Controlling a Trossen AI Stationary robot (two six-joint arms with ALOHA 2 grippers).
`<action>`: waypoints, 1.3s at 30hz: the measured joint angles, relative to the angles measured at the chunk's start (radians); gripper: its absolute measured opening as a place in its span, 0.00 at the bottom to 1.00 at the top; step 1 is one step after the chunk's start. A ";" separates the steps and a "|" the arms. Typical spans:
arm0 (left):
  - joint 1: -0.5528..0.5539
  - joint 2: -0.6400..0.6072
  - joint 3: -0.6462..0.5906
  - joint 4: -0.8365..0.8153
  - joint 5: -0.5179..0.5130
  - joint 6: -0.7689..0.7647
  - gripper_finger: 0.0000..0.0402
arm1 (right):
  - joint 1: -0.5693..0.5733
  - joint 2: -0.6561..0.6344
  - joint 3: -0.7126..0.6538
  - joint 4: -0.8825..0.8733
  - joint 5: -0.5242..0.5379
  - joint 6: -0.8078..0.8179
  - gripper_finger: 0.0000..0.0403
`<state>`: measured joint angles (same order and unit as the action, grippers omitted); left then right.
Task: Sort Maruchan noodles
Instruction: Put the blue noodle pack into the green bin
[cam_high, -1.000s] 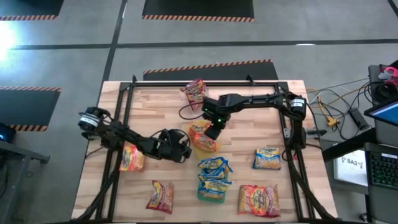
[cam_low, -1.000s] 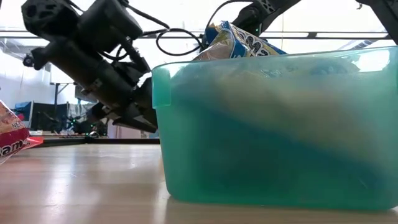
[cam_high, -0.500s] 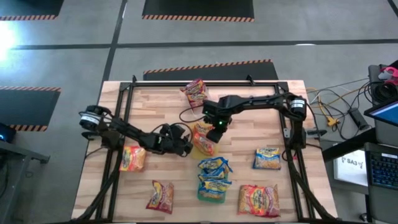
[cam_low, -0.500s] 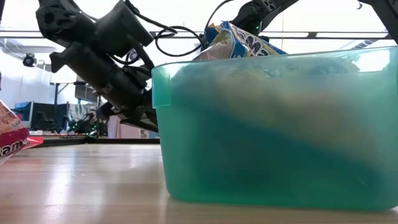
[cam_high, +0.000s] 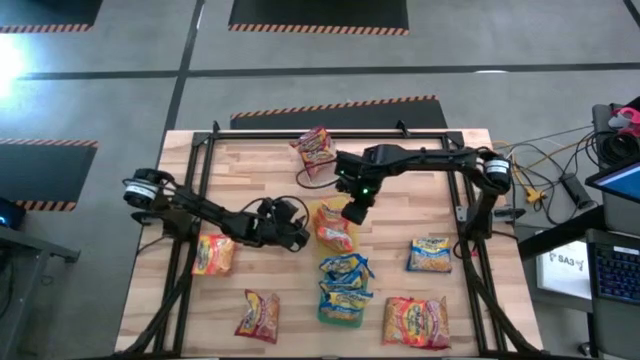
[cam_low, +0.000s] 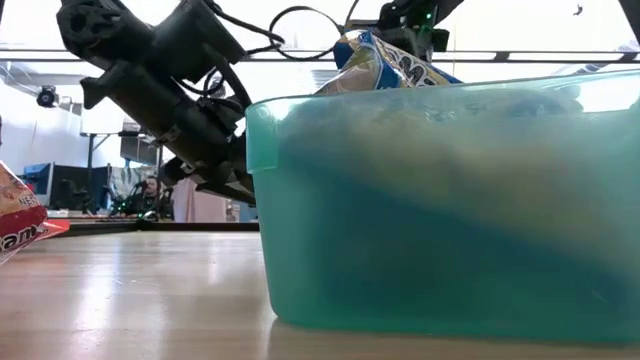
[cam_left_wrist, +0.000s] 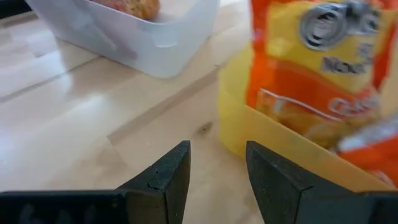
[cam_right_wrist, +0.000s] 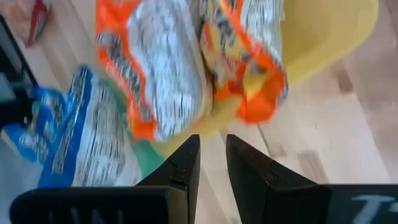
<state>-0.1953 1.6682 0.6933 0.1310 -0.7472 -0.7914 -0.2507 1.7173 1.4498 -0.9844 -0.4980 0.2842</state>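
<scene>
An orange Maruchan packet (cam_high: 332, 226) lies in the yellow tray (cam_left_wrist: 273, 149) at mid-table; the right wrist view shows two orange packets (cam_right_wrist: 161, 68) there. Blue packets (cam_high: 345, 272) fill the green tray (cam_low: 440, 200) nearer the front. A red packet (cam_high: 315, 146) lies in the clear tray (cam_left_wrist: 155, 43) at the far edge. My right gripper (cam_high: 356, 211) hangs above the yellow tray's right side, open by a narrow gap (cam_right_wrist: 212, 140), holding nothing. My left gripper (cam_high: 299, 238) stands low just left of the yellow tray, open (cam_left_wrist: 217, 149) and empty.
Loose packets lie on the wooden table: an orange one (cam_high: 213, 253) at the left, a red one (cam_high: 258, 315) at the front left, a blue-yellow one (cam_high: 430, 253) at the right, a red-orange one (cam_high: 415, 320) at the front right. A black frame rims the table.
My right gripper has risen from the yellow tray and drifted a little toward the table's right edge, its narrow gap unchanged. The orange packet stays in the tray below it.
</scene>
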 joint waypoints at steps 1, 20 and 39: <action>-0.008 -0.003 0.000 -0.001 0.002 0.000 0.35 | -0.004 -0.011 0.000 -0.026 -0.001 -0.020 0.17; -0.149 -0.111 0.000 -0.031 -0.083 0.072 0.35 | 0.093 -0.336 -0.152 -0.144 0.311 -0.048 0.17; 0.017 -0.459 0.013 -0.174 -0.070 0.233 0.35 | 0.091 -0.359 -0.234 0.149 0.370 -0.333 0.17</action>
<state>-0.1778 1.2088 0.7060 -0.0429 -0.8170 -0.5583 -0.1597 1.3579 1.2156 -0.8358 -0.1284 -0.0483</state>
